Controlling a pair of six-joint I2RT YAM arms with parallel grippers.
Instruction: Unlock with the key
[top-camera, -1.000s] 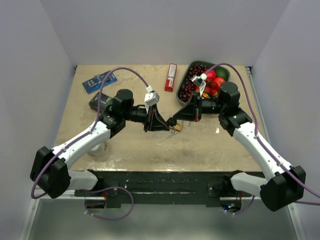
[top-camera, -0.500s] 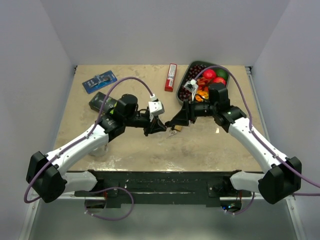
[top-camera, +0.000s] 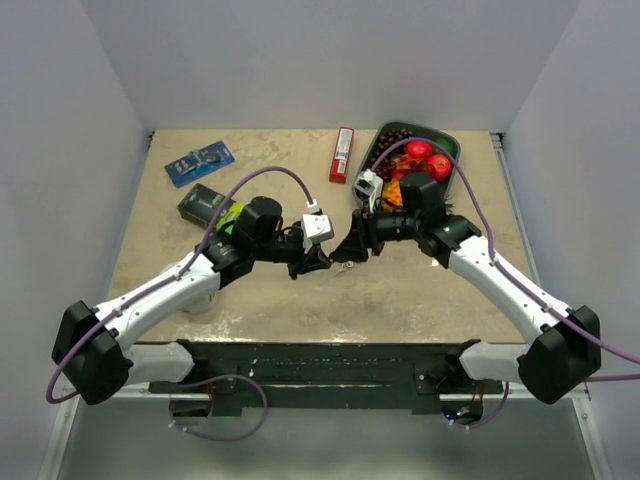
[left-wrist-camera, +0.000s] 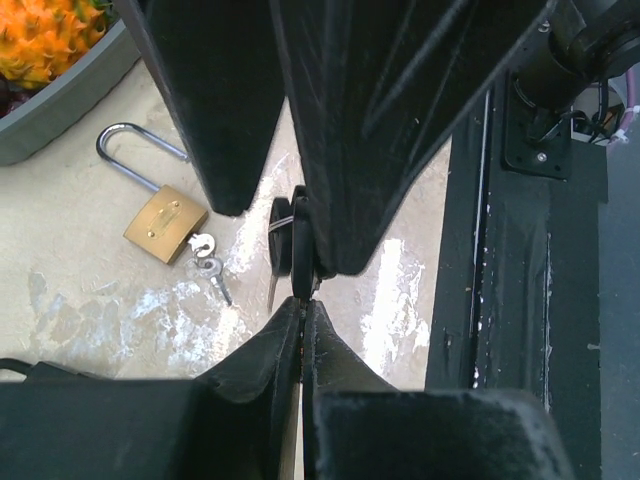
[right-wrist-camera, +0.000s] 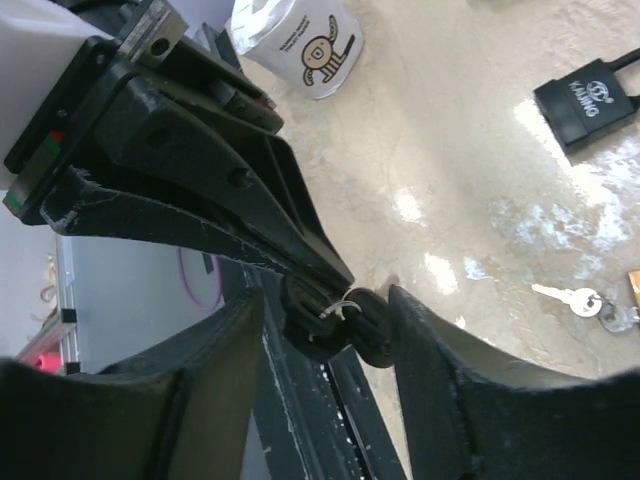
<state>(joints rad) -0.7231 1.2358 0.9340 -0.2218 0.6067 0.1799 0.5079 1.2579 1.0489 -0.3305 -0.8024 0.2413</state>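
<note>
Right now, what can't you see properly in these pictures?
- Brass padlock, top view: mostly hidden under the left gripper and right gripper.
- Its shackle, left wrist view: one leg runs behind the right gripper, so locked or open is unclear.
- Black-headed key, wrist views: mostly covered by the left jaws pinching it.
- Fruit tray, left wrist view: cut off by the corner.

Black padlock (right-wrist-camera: 585, 95) shackle cut by right edge.

Both my arms reach in to mid-frame, tips nearly meeting. My left gripper (top-camera: 320, 260) is pinched tight on the key (left-wrist-camera: 298, 250); my right gripper (top-camera: 347, 248) stands spread either side of it.
</note>
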